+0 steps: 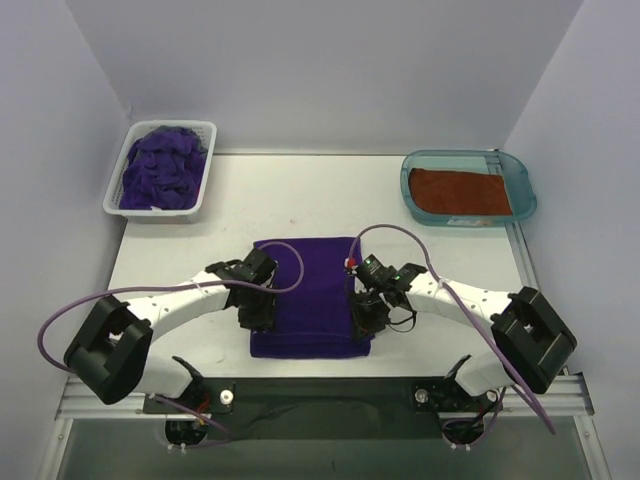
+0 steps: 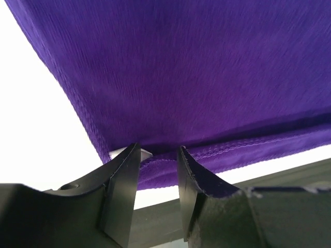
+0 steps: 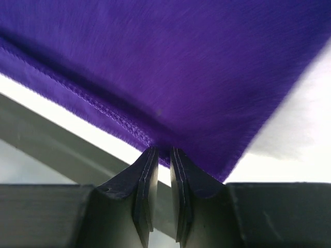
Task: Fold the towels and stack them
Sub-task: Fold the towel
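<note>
A deep purple towel (image 1: 310, 290) lies folded flat on the table between both arms. My left gripper (image 1: 256, 312) is at its left edge; in the left wrist view (image 2: 158, 150) the jaws stand apart, with the towel's hem (image 2: 217, 155) just past the tips. My right gripper (image 1: 364, 318) is at the right edge; in the right wrist view (image 3: 164, 151) the jaws are nearly together, pinching the towel's hem (image 3: 170, 67) at the tips. More purple towels (image 1: 160, 168) lie crumpled in the basket. A rust-orange towel (image 1: 458, 192) lies folded in the tray.
The white slotted basket (image 1: 205, 175) stands at the back left. The translucent teal tray (image 1: 520, 180) stands at the back right. The table's front edge and a dark rail (image 1: 320, 385) run just below the folded towel.
</note>
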You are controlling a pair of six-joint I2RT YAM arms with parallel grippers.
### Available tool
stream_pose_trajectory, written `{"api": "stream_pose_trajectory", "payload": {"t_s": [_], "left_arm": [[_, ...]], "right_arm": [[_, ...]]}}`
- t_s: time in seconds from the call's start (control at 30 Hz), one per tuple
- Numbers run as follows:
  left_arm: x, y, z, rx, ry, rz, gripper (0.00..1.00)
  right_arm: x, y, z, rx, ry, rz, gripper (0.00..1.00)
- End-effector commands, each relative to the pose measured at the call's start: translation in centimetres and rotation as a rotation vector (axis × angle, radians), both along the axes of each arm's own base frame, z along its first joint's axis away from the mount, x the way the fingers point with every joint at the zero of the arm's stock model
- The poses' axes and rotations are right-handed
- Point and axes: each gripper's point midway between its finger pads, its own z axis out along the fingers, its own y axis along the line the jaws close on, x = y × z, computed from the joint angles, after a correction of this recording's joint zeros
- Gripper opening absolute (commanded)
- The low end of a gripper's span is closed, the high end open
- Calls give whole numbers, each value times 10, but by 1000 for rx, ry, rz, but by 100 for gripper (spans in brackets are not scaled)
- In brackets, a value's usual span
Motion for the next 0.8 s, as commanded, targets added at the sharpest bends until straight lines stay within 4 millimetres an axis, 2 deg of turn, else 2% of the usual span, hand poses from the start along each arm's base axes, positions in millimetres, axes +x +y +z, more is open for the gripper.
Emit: {"api": "stream_pose_trajectory", "payload": {"t_s": [0.0, 0.17, 0.37, 0.53, 0.63, 0.77], "left_arm": [[-10, -7, 8, -76, -9, -5, 45], [-32, -1, 19, -148, -12, 41, 45], [-55, 1, 17, -199, 29, 88, 45], [-71, 0, 11, -181, 53, 69, 47], [-68, 0, 21, -167, 30, 67, 49], [-39, -6, 57, -219, -126, 136, 49]], "right_arm": [[-27, 1, -3, 9, 60, 88, 17], [-49, 1, 3, 40, 88, 145, 17], [-69, -4, 0, 34, 142, 176, 18], [-76, -7, 3, 42, 149, 182, 18], [-67, -5, 15, 58, 82, 163, 18], [-41, -5, 34, 62, -66, 89, 19]]}}
